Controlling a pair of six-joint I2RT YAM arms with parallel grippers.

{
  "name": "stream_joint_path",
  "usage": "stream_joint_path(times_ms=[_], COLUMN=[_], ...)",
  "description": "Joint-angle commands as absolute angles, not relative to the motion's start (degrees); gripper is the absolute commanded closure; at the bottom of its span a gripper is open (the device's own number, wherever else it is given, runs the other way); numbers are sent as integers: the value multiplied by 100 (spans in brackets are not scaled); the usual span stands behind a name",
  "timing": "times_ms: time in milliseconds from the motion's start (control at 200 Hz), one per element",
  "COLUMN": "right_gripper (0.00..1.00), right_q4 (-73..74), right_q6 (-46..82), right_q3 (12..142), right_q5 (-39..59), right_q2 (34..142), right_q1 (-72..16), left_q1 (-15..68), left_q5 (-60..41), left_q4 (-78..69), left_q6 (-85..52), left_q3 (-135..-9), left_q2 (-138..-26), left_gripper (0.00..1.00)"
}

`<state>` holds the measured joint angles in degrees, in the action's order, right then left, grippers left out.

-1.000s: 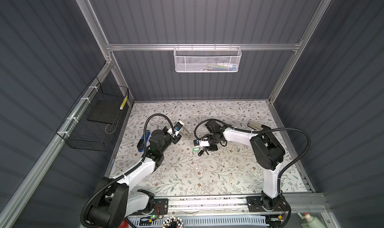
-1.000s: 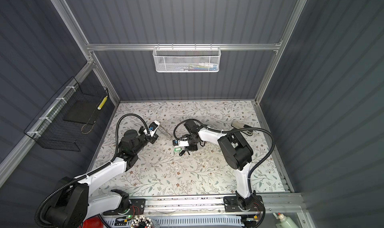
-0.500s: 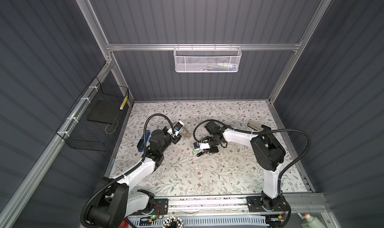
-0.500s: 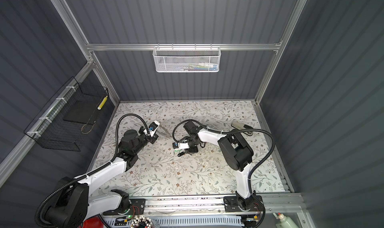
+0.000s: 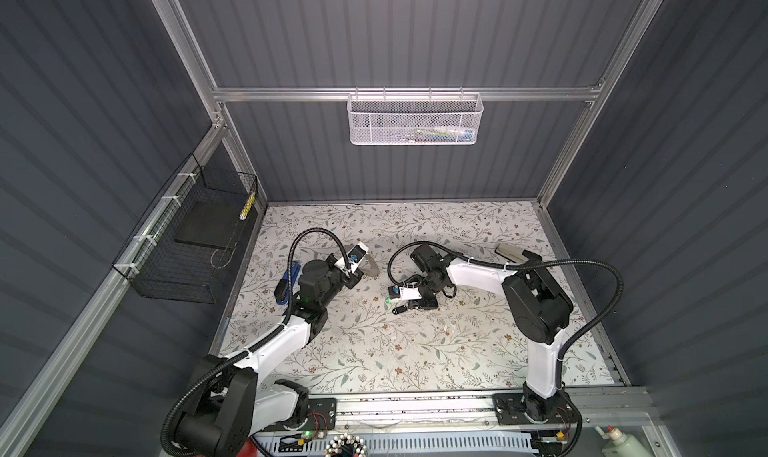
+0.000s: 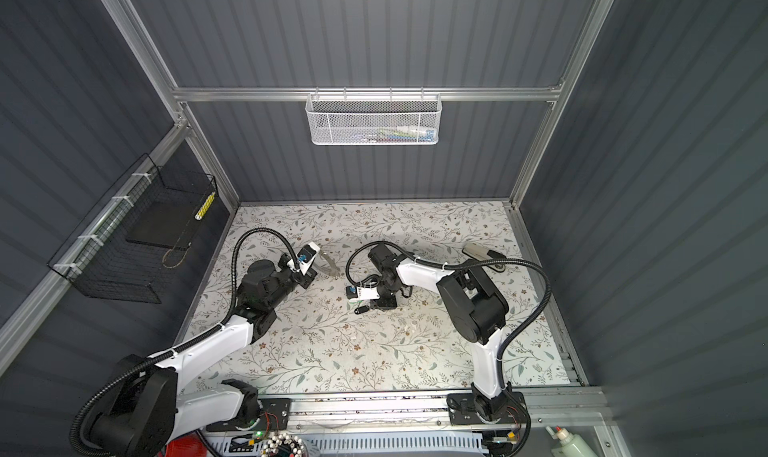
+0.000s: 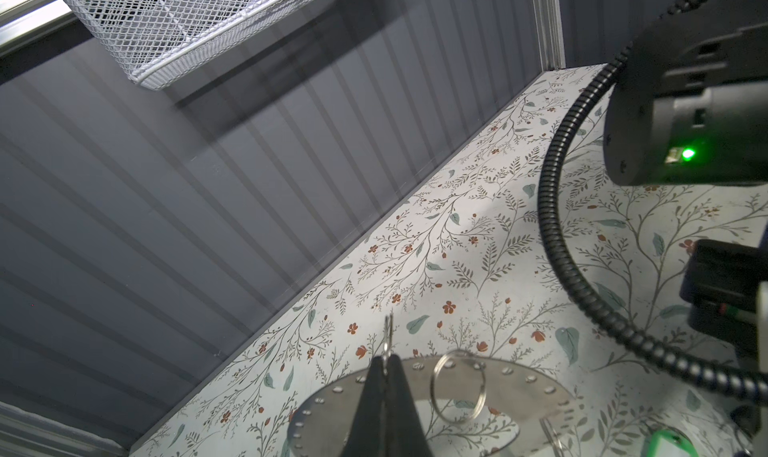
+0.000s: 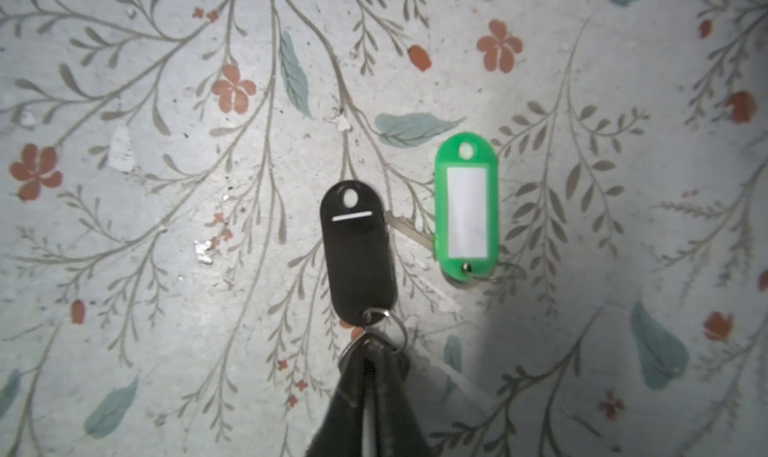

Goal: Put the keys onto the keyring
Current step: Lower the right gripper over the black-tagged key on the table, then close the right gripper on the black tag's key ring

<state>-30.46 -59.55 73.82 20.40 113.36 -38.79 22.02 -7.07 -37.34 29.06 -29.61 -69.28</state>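
The keyring (image 7: 332,409), a flat grey metal disc with a wide hole and tiny rim holes, is held tilted above the mat; it shows in both top views (image 5: 371,264) (image 6: 330,262). My left gripper (image 7: 385,365) is shut on a small wire ring at its rim. A second split ring (image 7: 457,386) hangs from the disc. The keys lie on the mat: a black tag (image 8: 357,251) and a green tag with a white label (image 8: 466,209), with a silver key blade (image 8: 405,228) between them. My right gripper (image 8: 370,349) is shut on the black tag's split ring. In a top view the black tag (image 5: 400,310) sits just in front of that gripper.
A blue stapler (image 5: 291,277) lies by the left arm near the mat's left edge. A grey-beige object (image 5: 509,251) sits at the back right. A black wire basket (image 5: 187,243) hangs on the left wall, a white mesh basket (image 5: 415,120) on the back wall.
The right gripper has come down slightly toward the front over the tags. The left arm has not moved, but the keyring has turned to show more of its flat face.
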Motion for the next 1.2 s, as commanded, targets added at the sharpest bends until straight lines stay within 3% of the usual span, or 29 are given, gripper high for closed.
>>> stream_joint_path(times_ms=[0, 220, 780, 1196], right_gripper=[79, 68, 66, 82], right_q4=[-3186, -3299, -3862, -3714], right_q6=[-5852, -5842, -6133, -5985], right_q3=[7285, 7603, 8104, 7952], right_q5=[2203, 2325, 2234, 2061], right_q2=[11153, 11331, 11856, 11757], right_q1=[-3885, -3849, -3885, -3924], left_q1=[2197, 2197, 2197, 2197], left_q5=[-788, -789, -782, -789], left_q4=[-3946, -3955, -3968, -3973], left_q6=[2834, 2830, 2830, 2831], left_q3=[-3014, -3013, -3010, -3015], left_q2=[-6839, -6864, -6892, -6904], left_gripper=[100, 100, 100, 100])
